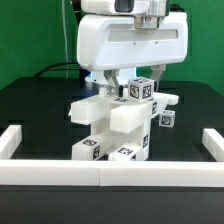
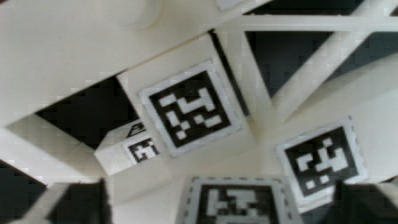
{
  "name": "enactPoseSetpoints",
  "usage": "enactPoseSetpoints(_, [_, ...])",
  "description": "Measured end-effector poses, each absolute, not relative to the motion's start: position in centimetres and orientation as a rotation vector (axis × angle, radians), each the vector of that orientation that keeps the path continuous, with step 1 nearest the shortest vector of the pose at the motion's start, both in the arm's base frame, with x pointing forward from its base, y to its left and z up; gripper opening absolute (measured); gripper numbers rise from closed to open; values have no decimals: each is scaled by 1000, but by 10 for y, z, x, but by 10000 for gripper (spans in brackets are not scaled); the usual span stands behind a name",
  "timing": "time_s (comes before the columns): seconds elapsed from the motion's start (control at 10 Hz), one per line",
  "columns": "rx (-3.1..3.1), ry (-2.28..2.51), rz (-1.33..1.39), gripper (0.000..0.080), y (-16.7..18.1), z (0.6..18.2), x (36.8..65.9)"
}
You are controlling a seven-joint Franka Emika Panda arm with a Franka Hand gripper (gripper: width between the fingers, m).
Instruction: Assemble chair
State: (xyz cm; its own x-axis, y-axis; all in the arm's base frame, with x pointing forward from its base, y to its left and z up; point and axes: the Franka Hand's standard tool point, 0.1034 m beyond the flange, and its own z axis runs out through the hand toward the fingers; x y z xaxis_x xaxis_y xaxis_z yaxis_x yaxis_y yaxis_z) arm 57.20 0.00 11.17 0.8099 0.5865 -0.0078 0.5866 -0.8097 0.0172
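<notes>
The chair stands mid-table as a stack of white blocky parts with black-and-white tags, a slab sticking out toward the exterior view's left. My gripper hangs straight over its top, under the arm's big white hand. In the wrist view the gripper has its dark fingers far apart, and a white tagged part lies between them. I cannot see contact with that part. Other tagged faces and white bars fill the rest of that view.
A low white border rail runs along the front and turns up both sides of the black table. A small tagged cube lies apart on the table, to the exterior view's right of the stack. A green wall stands behind.
</notes>
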Motion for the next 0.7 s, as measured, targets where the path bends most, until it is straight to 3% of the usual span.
enactPoseSetpoints(0.2, [2972, 959, -4, 283, 0, 112, 572])
enactPoseSetpoints(0.7, [3081, 508, 0, 285, 0, 111, 572])
